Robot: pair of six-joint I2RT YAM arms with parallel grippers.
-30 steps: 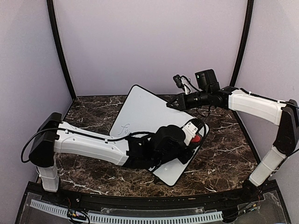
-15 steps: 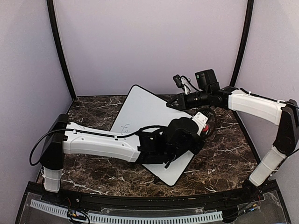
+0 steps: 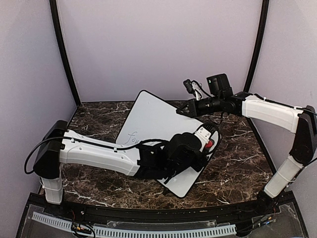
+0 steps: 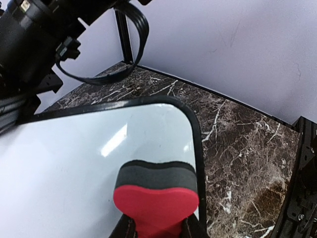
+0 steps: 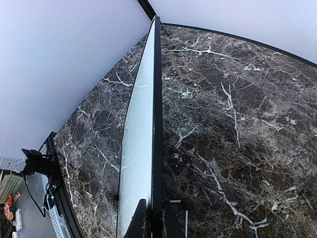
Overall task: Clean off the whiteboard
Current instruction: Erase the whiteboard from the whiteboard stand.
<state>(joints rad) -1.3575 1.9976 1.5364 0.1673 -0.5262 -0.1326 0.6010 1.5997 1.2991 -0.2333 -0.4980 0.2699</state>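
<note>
The whiteboard [image 3: 154,119] lies tilted across the marble table, with blue-grey handwriting [image 3: 132,137] near its left edge. My left gripper [image 3: 205,141] is shut on a red eraser block [image 4: 156,198] with a dark grey felt face, pressed on the board near its right corner [image 4: 190,116]. My right gripper [image 3: 182,110] is shut on the board's far black rim [image 5: 156,124], pinching it edge-on; the white face [image 5: 137,163] shows to the left of the rim.
The dark marble table [image 3: 237,163] surrounds the board. Black frame posts [image 3: 62,54] stand at the back corners before a pale wall. Cables [image 4: 133,44] hang above the board in the left wrist view.
My left gripper with the eraser slid out toward the board's right corner half a second ago, then drew back left and nearer. The right arm has not moved.
</note>
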